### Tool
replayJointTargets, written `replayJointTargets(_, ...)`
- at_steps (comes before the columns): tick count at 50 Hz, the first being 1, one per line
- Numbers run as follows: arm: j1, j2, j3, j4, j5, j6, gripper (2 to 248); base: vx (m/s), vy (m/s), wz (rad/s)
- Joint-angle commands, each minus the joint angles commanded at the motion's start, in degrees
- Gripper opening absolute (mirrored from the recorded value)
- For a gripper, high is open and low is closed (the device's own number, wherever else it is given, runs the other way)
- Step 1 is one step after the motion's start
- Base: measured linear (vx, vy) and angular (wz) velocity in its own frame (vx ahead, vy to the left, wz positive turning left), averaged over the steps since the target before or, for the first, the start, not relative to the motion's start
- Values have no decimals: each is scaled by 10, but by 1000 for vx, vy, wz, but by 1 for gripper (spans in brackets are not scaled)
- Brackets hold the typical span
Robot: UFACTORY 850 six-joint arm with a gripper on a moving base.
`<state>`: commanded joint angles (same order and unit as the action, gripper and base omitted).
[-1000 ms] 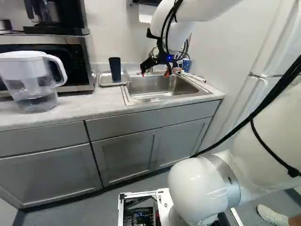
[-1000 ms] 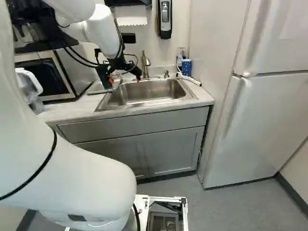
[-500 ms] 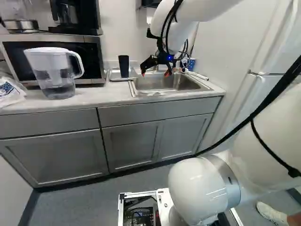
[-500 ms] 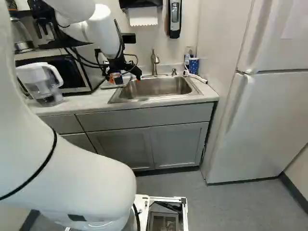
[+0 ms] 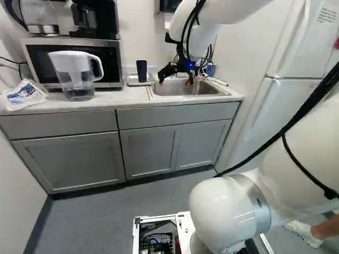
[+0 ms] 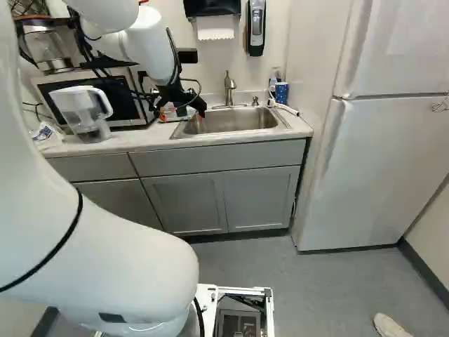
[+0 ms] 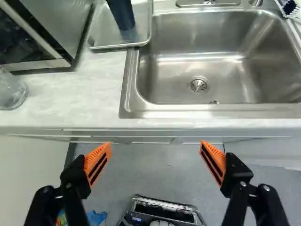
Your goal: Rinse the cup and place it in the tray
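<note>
My gripper (image 5: 175,83) hangs open in front of the sink in the left base view, nothing between its fingers. From the wrist, the gripper (image 7: 155,150) has its orange pads wide apart over the floor, just short of the counter's front edge. The dark blue cup (image 5: 141,70) stands on the metal tray (image 5: 131,81), left of the sink. In the wrist view the cup (image 7: 121,13) is ahead of the left finger, apart from it, and the tray (image 7: 110,46) lies beside the sink's rim. The sink basin (image 7: 176,70) holds no cup.
A faucet (image 6: 229,88) rises behind the sink. Left of the tray stand a water pitcher (image 5: 77,74) and a microwave (image 5: 108,61); a plastic bag (image 5: 23,96) lies at the counter's left. A blue patterned cup (image 6: 281,93) is at the sink's back right, the fridge (image 6: 379,168) beyond.
The base has moved back from the counter and turned, so the whole scene has shifted and looks smaller. The arm keeps its pose, the gripper stays open, and the cup remains on the tray.
</note>
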<state>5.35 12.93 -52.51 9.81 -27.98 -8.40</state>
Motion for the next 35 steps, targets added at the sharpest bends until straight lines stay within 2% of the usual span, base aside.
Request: replayJointTargets(35,0,0,0,0,0,0,247,-210,0,20)
